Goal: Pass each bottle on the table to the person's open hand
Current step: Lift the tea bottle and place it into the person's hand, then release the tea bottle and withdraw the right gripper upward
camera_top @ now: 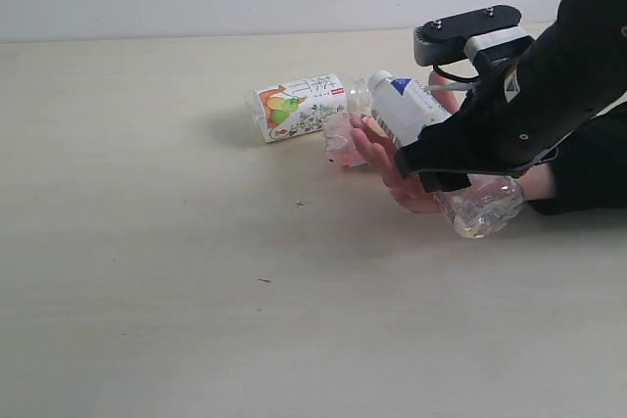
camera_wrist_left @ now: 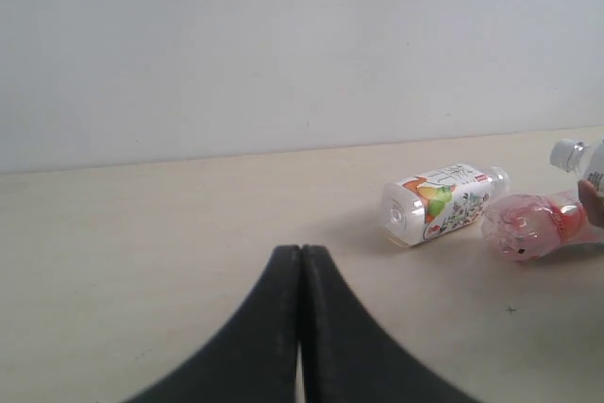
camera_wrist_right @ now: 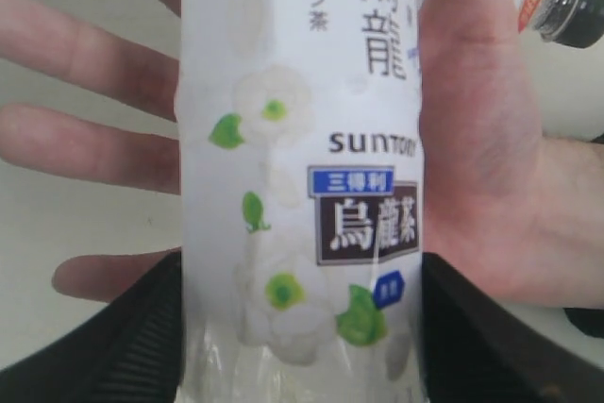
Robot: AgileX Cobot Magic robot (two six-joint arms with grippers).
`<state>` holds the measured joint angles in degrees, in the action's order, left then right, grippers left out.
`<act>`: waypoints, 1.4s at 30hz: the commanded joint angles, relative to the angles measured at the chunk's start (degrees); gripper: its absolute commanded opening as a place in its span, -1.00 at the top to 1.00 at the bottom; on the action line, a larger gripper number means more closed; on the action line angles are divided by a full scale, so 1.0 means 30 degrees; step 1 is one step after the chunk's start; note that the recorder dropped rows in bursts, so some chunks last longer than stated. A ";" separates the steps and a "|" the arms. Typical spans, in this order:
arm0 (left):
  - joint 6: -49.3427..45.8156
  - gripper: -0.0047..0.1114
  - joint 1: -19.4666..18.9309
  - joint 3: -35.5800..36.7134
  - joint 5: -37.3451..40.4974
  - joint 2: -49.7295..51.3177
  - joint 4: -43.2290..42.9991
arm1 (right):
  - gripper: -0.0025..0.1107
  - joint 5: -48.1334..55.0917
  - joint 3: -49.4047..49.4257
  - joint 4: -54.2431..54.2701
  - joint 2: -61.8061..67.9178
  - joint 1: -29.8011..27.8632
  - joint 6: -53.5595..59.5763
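Two dark fingers (camera_wrist_right: 113, 346) of the right gripper (camera_wrist_right: 302, 337) clamp the white-blue bottle (camera_wrist_right: 302, 186) from both sides, held over the person's open hand (camera_wrist_right: 491, 186). Just beside that hand, the pink bottle (camera_top: 343, 139) and the orange-green bottle (camera_top: 297, 107) lie on the table (camera_top: 196, 291). The left gripper (camera_wrist_left: 300, 327) is pressed closed, holding nothing.

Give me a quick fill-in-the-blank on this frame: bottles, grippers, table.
1. The white-blue bottle clamped in the right gripper has a ____ cap.
2. The fruit-label bottle lies on its ____ on the table.
3. The left gripper has its jaws ____, holding nothing.
Missing words: white; side; shut.
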<state>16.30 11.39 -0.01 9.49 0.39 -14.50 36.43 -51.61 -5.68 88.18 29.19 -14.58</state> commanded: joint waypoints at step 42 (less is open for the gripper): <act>0.0135 0.92 0.0008 0.0005 -0.0040 -0.0117 0.0009 | 0.96 0.1389 0.4492 -0.5306 -1.8862 -0.0090 0.0106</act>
<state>16.30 11.39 -0.01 9.49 0.39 -14.50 40.34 -41.56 -17.05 38.13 29.19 -11.47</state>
